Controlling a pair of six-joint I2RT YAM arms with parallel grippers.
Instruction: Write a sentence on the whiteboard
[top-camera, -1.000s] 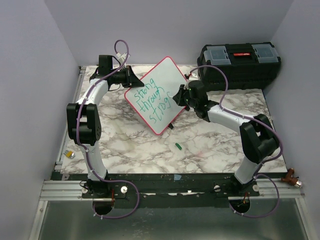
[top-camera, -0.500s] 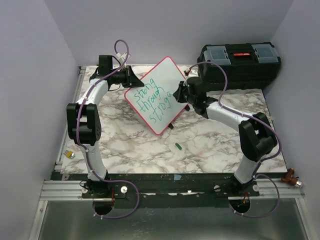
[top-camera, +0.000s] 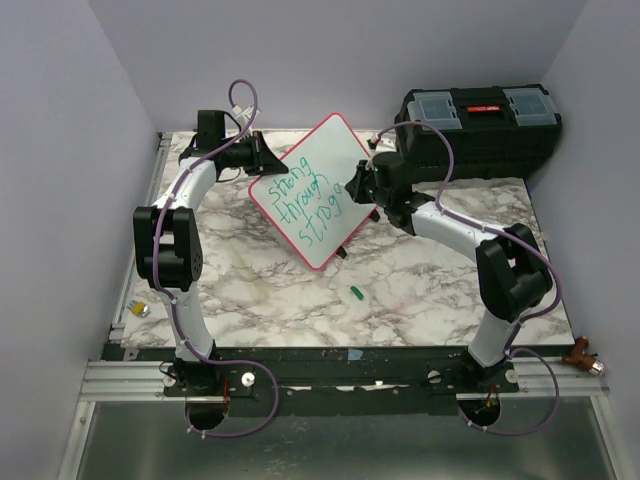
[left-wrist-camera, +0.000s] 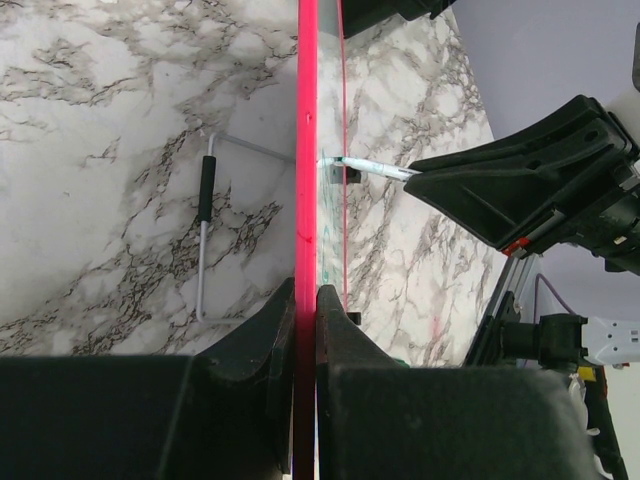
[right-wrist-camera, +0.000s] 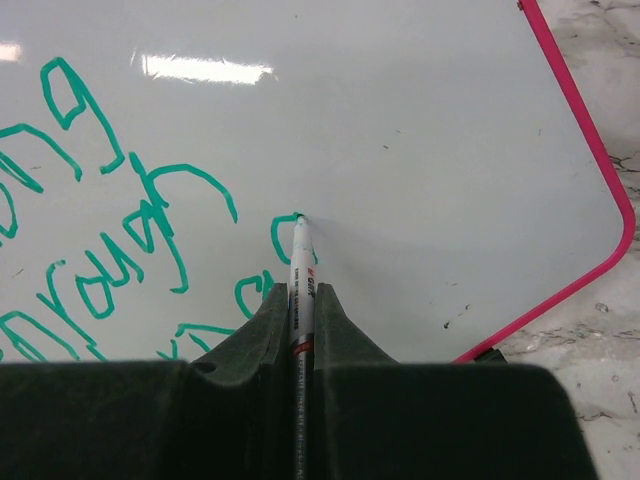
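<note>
marbled bench (top-camera: 250, 290), lilac walls. toward its far edge, mid-width, the whiteboard (top-camera: 325, 160) sits tilted, one corner down, glossy white with a pink-red frame; the green sentence (top-camera: 305, 205) runs in three lines. left jaws pinch its frame edge. right jaws clamp a marker (right-wrist-camera: 301, 270), tip touching the board at a letter.

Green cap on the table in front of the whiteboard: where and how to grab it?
Take the green cap across its narrow width at mid-length, coming straight down from above. It lies flat on the table, clear of the whiteboard, so only its top and sides are open. It sits nearer the right gripper, which is holding the marker.
</note>
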